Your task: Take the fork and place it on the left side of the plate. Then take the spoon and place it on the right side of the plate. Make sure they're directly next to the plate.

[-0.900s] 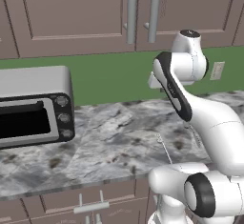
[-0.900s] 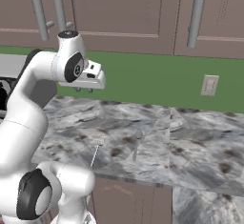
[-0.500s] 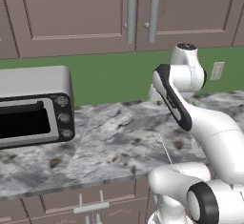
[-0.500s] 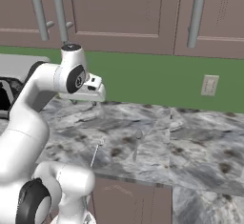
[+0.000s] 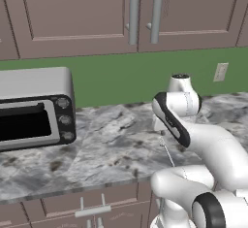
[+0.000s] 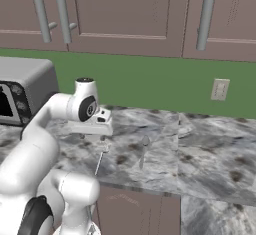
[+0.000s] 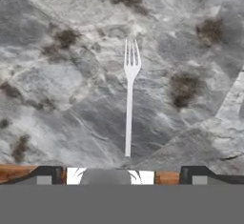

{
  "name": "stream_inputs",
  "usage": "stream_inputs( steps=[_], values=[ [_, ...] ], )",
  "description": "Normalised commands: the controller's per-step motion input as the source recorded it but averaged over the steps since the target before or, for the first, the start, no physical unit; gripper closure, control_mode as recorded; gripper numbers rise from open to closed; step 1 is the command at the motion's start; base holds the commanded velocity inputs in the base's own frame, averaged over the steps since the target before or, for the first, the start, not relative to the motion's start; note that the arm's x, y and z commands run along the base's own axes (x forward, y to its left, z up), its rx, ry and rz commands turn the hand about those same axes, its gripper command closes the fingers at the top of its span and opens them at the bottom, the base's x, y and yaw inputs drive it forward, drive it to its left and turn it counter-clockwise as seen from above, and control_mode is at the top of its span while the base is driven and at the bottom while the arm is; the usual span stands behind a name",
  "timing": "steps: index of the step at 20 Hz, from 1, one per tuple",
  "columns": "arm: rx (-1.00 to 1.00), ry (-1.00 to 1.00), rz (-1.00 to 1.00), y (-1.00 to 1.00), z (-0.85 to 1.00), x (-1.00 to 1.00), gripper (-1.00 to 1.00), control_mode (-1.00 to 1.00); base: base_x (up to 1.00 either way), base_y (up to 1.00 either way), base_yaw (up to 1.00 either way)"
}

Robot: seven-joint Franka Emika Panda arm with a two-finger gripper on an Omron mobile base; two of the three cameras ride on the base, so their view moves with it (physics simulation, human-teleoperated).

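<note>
1. Where the marble worktop point(image 7: 57, 99) nears its front edge, one fork point(image 7: 129, 94) is seen lying flat.
2. One spoon point(image 6: 143, 151) lies just beside it.
3. One pincer point(image 7: 119, 174) is held above the fork, jaws apart, gripping nothing.
4. One toaster oven point(image 5: 34, 108) stands well apart.

The fork point(image 7: 129, 96) lies flat on the counter point(image 5: 106, 149) near its front edge, just beyond the gripper point(image 7: 119, 173), whose two tips stand wide apart to either side of the handle's near end; the prongs point away from the hand. In the right base view a spoon point(image 6: 143, 151) lies on the counter to the right of the fork point(image 6: 100, 161), apart from it. A toaster oven point(image 5: 34, 108) stands at the counter's left end, well apart from both. Cabinets point(image 5: 121, 13) hang above, and an outlet point(image 6: 219, 89) sits on the wall behind
</note>
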Motion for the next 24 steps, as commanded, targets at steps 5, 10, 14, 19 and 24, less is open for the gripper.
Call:
stream_inputs(
  steps=[5,10,14,19,24],
  values=[
    [-0.06,0.20,0.04,0.00,-0.82,0.00,-1.00,-1.00,0.00,0.00,0.00],
    [0.00,0.02,0.00,-0.21,-0.48,0.00,-1.00,-1.00,0.00,0.00,0.00],
    [0.00,-0.01,0.00,-0.23,-0.38,0.02,-1.00,-1.00,0.00,0.00,0.00],
    [0.00,-0.03,0.00,-0.03,-0.38,0.13,-1.00,-1.00,0.00,0.00,0.00],
    [0.00,0.00,0.00,0.18,-0.22,0.25,-1.00,-1.00,0.00,0.00,0.00]
  ],
)
